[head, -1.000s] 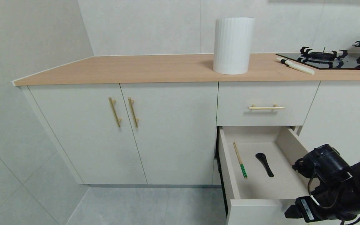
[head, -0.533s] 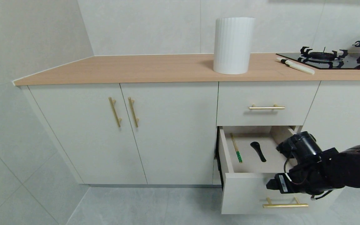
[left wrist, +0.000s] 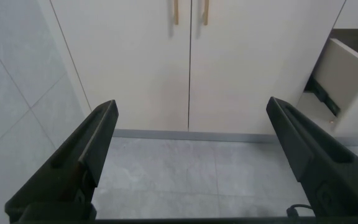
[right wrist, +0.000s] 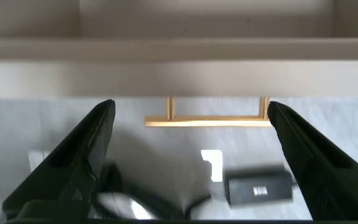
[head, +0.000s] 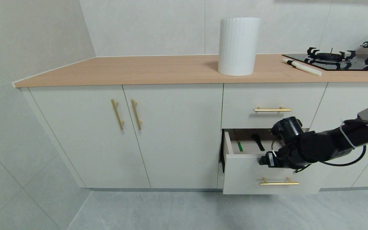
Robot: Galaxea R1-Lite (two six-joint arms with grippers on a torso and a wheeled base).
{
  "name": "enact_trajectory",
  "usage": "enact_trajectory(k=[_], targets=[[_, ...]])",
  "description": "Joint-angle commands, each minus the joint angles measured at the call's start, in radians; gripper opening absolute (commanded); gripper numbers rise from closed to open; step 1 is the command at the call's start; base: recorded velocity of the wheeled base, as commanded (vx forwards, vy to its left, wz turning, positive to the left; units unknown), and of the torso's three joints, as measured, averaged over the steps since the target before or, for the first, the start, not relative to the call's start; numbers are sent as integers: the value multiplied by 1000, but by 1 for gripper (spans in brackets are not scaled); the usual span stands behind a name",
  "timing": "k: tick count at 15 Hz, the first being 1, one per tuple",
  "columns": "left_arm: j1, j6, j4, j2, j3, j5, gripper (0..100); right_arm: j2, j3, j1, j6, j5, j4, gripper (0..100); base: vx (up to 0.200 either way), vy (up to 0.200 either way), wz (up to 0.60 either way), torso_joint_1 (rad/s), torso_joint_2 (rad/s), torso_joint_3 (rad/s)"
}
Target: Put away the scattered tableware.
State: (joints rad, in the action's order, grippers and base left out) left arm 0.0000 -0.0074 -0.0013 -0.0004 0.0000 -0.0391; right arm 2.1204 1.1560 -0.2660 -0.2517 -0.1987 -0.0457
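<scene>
The lower drawer [head: 244, 174] stands a little way out of the cabinet. Inside it I see the green-tipped end of a pair of chopsticks [head: 240, 146] and a black spoon [head: 258, 142], both partly hidden under the upper drawer. My right gripper [head: 264, 160] is against the drawer front, just above its gold handle [head: 279, 183]. In the right wrist view its fingers [right wrist: 73, 162] are spread open either side of the handle [right wrist: 207, 119], holding nothing. My left gripper [left wrist: 192, 106] hangs open over the floor, facing the cabinet doors [left wrist: 191, 56].
On the wooden counter [head: 139, 70] stand a tall white ribbed cylinder [head: 238, 46] and a pale knife [head: 302, 67] beside the gas hob [head: 337, 59]. A shut upper drawer [head: 272, 110] sits above the open one. Grey floor [head: 139, 210] lies free in front.
The lower drawer has slid from almost fully out to only slightly open, hiding part of the chopsticks and spoon. My right arm has moved forward with the drawer front.
</scene>
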Motion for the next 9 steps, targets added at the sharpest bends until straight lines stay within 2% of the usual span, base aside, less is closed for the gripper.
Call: enact_trajectory(k=[1,7,9], targets=[[0,0,0,0,0,-1,100,92,97,30,3,-1,-3,100,0,0,0,0,0,0],[0,0,0,0,0,-1,100,197,240,68,0,-2,-11,100,0,0,0,0,0,0],[0,0,0,0,0,-1,100,236,255,74,-4,-4,-83,100,0,0,0,0,0,0]])
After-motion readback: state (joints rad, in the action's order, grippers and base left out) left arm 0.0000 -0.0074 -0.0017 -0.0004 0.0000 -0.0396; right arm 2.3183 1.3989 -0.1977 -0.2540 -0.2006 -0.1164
